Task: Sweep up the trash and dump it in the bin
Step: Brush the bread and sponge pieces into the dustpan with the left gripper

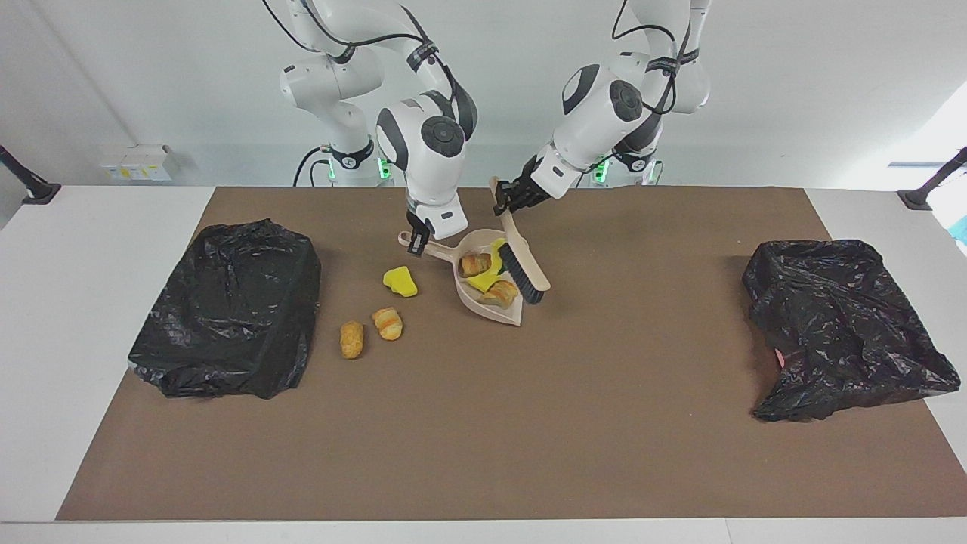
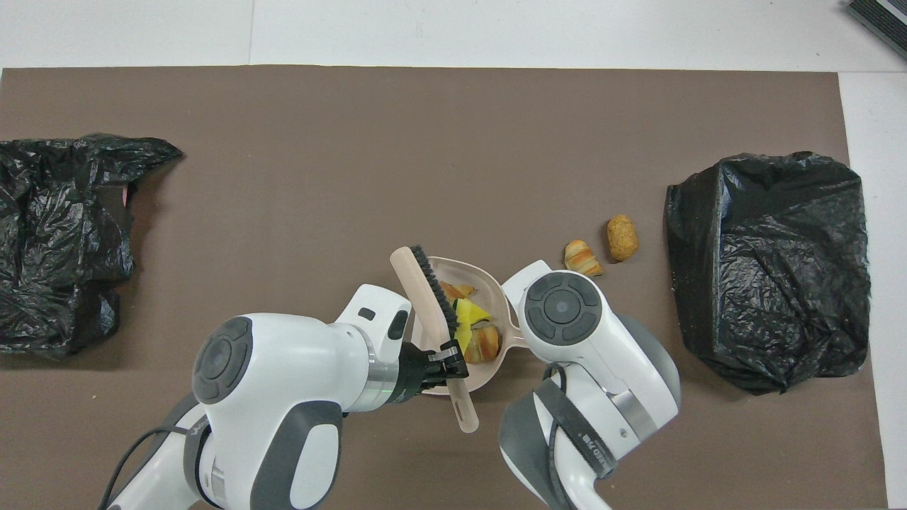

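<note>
The beige dustpan (image 1: pixel 483 308) rests on the brown mat with my right gripper (image 1: pixel 417 236) shut on its handle. In the pan lie two pastry pieces (image 1: pixel 474 264) and yellow scraps (image 1: pixel 495 255). My left gripper (image 1: pixel 505 202) is shut on the brush (image 1: pixel 526 266), which slants over the pan's edge with its bristles against the yellow scraps. From overhead the brush (image 2: pixel 425 283) lies diagonally across the dustpan (image 2: pixel 476 265) below the left gripper (image 2: pixel 448 358). Loose trash lies on the mat toward the right arm's end: a yellow chunk (image 1: pixel 400 282), a pastry (image 1: pixel 387 323) and a brown nugget (image 1: pixel 351 339).
A bin lined with a black bag (image 1: pixel 227 306) stands at the right arm's end of the mat, close to the loose scraps. A crumpled black bag (image 1: pixel 846 329) lies at the left arm's end. White table borders the mat (image 1: pixel 483 438).
</note>
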`<state>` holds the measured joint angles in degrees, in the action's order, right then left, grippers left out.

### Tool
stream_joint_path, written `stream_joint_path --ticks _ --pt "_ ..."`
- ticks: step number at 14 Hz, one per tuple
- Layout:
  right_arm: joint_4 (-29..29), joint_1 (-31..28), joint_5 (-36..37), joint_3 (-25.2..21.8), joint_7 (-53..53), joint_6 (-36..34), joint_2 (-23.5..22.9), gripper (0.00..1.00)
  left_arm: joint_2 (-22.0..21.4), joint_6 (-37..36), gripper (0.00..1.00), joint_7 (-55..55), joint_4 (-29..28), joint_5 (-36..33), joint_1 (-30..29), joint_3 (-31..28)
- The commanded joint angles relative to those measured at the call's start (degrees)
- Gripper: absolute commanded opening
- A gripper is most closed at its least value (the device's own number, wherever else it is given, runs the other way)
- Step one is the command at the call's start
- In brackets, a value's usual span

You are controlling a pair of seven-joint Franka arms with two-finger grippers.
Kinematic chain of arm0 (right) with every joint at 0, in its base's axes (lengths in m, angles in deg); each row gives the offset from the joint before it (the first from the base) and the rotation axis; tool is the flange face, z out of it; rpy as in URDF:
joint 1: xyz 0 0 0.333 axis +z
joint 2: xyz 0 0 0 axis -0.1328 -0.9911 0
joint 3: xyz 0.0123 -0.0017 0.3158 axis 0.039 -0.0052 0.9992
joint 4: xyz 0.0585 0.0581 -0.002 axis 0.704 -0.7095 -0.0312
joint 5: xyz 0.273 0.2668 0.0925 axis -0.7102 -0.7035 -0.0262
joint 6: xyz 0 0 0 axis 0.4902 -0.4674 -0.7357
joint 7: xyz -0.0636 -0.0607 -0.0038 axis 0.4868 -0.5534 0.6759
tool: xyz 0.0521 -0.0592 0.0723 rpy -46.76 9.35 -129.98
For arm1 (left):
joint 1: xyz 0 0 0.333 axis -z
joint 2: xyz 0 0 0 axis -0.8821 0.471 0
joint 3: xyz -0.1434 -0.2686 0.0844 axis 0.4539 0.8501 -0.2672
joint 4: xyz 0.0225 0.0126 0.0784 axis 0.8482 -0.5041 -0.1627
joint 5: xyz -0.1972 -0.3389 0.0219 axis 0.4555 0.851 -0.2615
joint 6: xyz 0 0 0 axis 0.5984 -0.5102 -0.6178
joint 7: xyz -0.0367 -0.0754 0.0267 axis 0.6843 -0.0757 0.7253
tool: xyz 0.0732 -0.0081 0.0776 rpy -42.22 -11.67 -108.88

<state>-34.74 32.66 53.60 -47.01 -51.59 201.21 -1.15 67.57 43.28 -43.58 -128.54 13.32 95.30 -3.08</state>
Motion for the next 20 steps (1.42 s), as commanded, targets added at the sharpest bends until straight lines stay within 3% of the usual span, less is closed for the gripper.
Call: stream_joint_path --ticks 1,7,10,13,20 --pt "0.40 -0.15 -0.88 0.21 0.78 1.13 -0.37 0.00 -0.01 0.54 0.00 -1.38 0.31 6.22 -0.97 0.22" --pt "0.40 -0.15 -0.88 0.12 0.78 1.22 -0.37 0.00 -0.10 -0.43 0.00 -4.28 -2.76 7.13 0.43 0.13" --pt "0.23 -0.15 -0.88 0.12 0.78 1.22 -0.37 0.00 -0.62 -0.60 0.00 -4.98 -6.36 -1.10 0.34 0.13" --pt "0.22 -0.15 -0.88 0.12 0.78 1.22 -0.37 0.00 -0.80 -2.17 0.00 -4.81 -8.30 -3.93 -0.71 -0.14" --pt "0.22 -0.24 -0.88 0.12 0.78 1.22 -0.37 0.00 -0.89 -7.45 0.00 -4.55 -8.04 -30.98 -3.87 -0.05"
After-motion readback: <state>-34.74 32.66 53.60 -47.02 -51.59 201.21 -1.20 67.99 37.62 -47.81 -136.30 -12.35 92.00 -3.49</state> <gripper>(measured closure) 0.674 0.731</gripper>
